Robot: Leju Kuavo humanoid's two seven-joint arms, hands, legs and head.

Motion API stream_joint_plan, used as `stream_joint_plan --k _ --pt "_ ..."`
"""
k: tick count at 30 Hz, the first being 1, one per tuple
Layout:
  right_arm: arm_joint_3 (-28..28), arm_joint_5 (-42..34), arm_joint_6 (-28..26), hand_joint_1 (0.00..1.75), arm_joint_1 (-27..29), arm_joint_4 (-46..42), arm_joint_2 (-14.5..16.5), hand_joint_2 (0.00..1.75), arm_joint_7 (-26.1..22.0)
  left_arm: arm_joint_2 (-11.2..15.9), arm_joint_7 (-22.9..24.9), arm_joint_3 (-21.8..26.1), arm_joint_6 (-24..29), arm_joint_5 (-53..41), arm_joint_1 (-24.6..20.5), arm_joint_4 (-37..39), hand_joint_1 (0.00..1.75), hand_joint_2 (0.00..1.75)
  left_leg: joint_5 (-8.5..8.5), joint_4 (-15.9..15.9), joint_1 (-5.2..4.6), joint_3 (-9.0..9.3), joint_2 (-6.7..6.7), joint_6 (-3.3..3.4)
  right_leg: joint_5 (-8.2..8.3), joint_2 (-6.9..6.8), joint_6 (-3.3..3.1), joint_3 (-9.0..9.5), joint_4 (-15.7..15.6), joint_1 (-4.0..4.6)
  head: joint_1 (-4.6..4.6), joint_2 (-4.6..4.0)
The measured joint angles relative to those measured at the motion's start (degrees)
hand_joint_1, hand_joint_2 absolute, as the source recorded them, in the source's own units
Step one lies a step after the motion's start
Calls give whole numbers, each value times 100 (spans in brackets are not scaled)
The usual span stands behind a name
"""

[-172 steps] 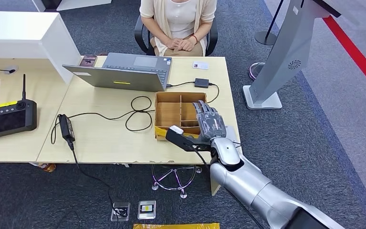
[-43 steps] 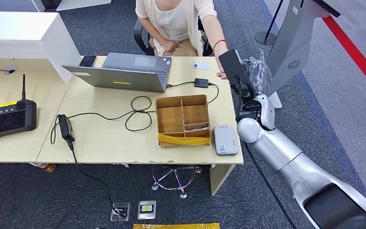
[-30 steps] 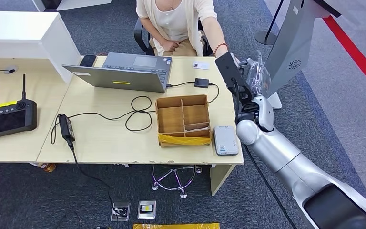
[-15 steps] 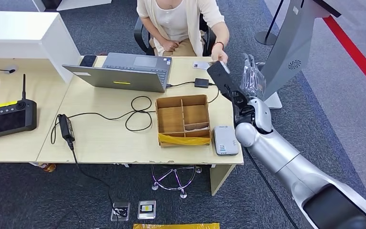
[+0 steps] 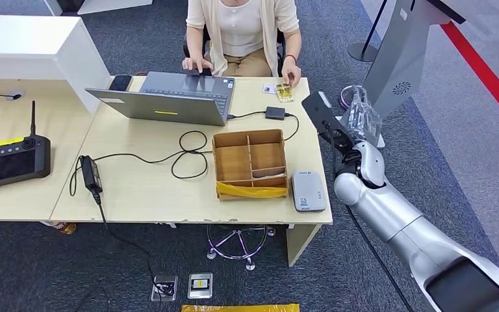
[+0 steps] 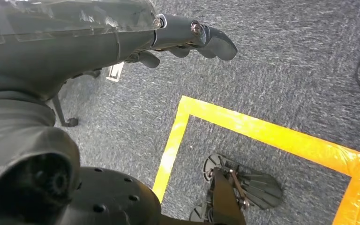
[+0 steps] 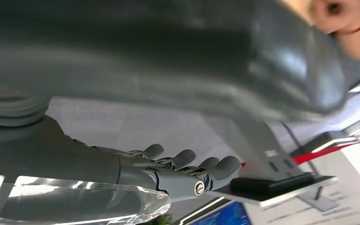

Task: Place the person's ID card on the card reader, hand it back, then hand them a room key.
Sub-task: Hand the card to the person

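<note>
The right hand (image 5: pixel 362 117) was held raised just off the table (image 5: pixel 136 188) edge, fingers straight, nothing grasped. The card reader (image 5: pixel 308 191) was seen lower and nearer the robot, beside the wooden box (image 5: pixel 248 162). Beyond the hand, a card (image 5: pixel 284 93) was pressed to the table by the person's hand (image 5: pixel 290 76). Which card it was could not be told. If the key was still owed, the hand would best be brought back slowly to the box, clear of the person.

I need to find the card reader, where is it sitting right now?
In the head view the grey card reader lies flat at the table's near right corner, just right of the cardboard divider box and left of the robot's right arm.
</note>
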Motion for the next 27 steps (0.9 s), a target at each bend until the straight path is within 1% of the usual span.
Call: stream_joint_plan --k 4,8,12,15,18,20,24,25,27 --pt "-334 358 -71 0 369 -104 -372 0 94 14 -80 0 37 122 59 0 0 0 -1 1 -1 0 -7 1 0 -3 0 1 -3 -1 0 0" --pt "-976 659 -42 0 938 -306 -743 0 111 26 -156 0 48 306 98 0 0 0 -2 1 0 -3 -26 2 0 -21 0 4 -4 -1 -1 0" --pt "-1561 580 -92 0 1461 -423 -1032 0 75 36 -166 2 20 542 146 0 0 0 -4 0 0 -4 -26 1 -1 -23 0 4 -4 0 -1 0" --pt "-1909 413 -336 0 1803 -445 -1197 0 -49 44 -222 5 -11 694 167 0 0 0 -3 0 0 -3 -28 1 -1 -24 0 3 -5 0 -2 0" --pt "-2256 196 -808 0 2187 -435 -1344 0 -268 54 -336 14 -11 830 200 1 0 0 -4 -1 0 -4 -33 1 -2 -32 0 5 -5 0 -1 0" --pt "-2462 28 -980 0 2459 -415 -1417 0 -460 61 -404 17 25 845 220 2 0 0 -5 -1 0 -5 -32 0 -2 -30 0 5 -5 0 -1 0" --pt "-2779 -344 -1064 0 2944 -295 -1461 0 -838 80 -493 19 80 895 229 2 0 0 -5 -2 0 -6 -31 1 -3 -27 0 3 -5 0 -2 0" --pt "-2845 -382 -1073 0 3041 -238 -1455 0 -991 84 -525 19 87 949 232 2 0 0 -5 -3 0 -7 -31 1 -3 -27 0 3 -5 0 -2 0" --pt "-3034 -211 -1081 0 3234 -113 -1406 0 -1449 91 -573 24 61 1082 245 2 0 0 -5 -3 0 -8 -31 1 -3 -28 0 3 -5 0 -2 0"
